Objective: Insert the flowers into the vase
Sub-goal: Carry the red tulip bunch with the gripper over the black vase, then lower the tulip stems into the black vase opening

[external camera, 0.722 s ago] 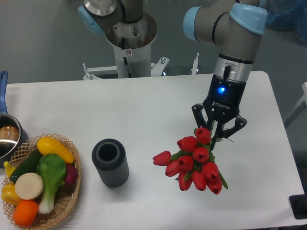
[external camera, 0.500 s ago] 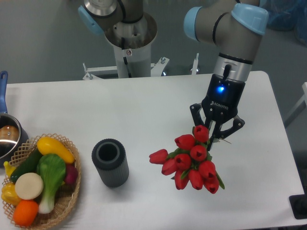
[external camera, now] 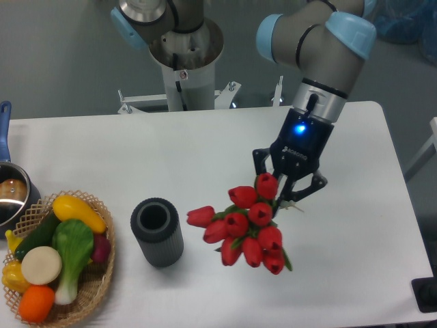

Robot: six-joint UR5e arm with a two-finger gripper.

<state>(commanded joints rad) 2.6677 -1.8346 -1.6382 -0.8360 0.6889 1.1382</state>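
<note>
Carrying flowers (external camera: 244, 225) above the surface (external camera: 205, 150), tool (external camera: 285, 191) clamped on the stems, right of the vase (external camera: 157, 232). Transport step; next calls for centring stems over the opening, then lowering.

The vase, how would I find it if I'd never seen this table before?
Start at the white table and look near its front edge, between the wicker basket of toy vegetables on the left and the red flowers held in the gripper. The vase stands there upright: a dark grey, ribbed cylinder with a thick rim, empty inside.
</note>
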